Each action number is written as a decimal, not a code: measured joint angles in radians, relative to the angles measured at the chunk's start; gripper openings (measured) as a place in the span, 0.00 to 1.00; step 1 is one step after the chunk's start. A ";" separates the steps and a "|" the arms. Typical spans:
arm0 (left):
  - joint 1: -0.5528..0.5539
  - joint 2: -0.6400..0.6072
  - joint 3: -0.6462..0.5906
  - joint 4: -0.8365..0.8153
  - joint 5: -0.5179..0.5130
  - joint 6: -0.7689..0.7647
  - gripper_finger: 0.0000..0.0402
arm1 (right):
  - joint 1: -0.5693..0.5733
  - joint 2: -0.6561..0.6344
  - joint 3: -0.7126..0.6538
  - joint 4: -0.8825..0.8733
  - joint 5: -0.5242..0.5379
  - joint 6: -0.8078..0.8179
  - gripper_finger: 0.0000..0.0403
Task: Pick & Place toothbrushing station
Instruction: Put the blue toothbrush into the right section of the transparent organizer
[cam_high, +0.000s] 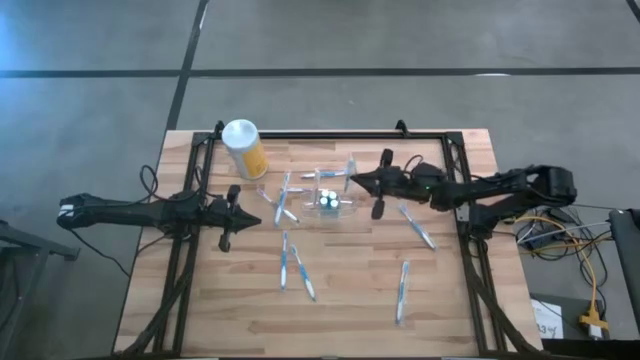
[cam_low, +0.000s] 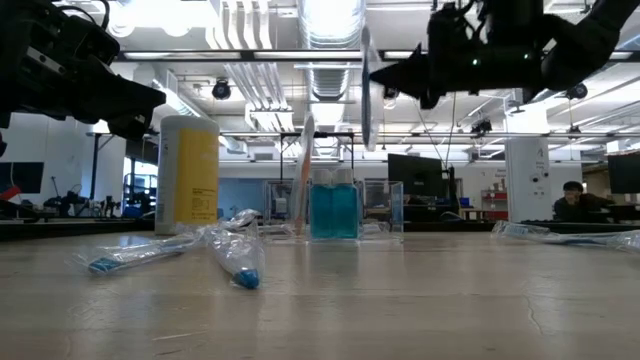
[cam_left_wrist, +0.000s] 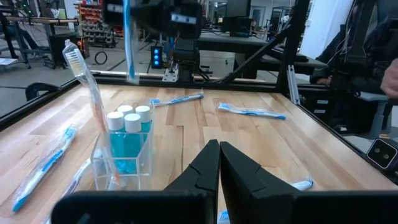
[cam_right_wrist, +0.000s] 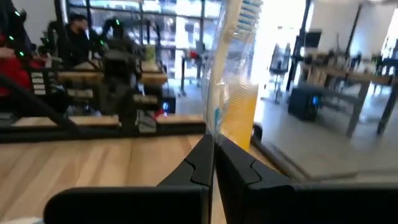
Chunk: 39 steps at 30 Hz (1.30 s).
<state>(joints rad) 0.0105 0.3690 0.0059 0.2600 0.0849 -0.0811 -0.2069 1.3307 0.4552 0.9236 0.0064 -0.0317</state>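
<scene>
The toothbrushing station sits mid-table, with the canister behind-left and toothbrushes scattered around.

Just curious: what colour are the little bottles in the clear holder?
Blue little bottles with white caps, clearest in the left wrist view.

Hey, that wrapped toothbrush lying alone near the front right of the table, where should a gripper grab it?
Grip the toothbrush at mid-handle, coming straight down, fingers across its narrow width. It lies flat, running front to back, with bare table on both sides, so nothing should crowd the fingers.
</scene>
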 joint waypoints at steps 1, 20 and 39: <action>0.000 0.000 0.000 0.000 0.000 0.000 0.04 | 0.000 0.016 0.003 -0.001 0.003 0.012 0.02; 0.000 0.000 0.000 -0.020 0.000 -0.024 0.04 | 0.041 0.196 -0.026 0.072 0.241 0.130 0.02; 0.000 0.000 0.000 -0.023 0.000 -0.033 0.04 | 0.092 0.415 -0.013 0.194 0.380 0.213 0.02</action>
<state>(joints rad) 0.0106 0.3691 0.0059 0.2368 0.0849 -0.1139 -0.1150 1.7459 0.4426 1.1179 0.3860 0.1814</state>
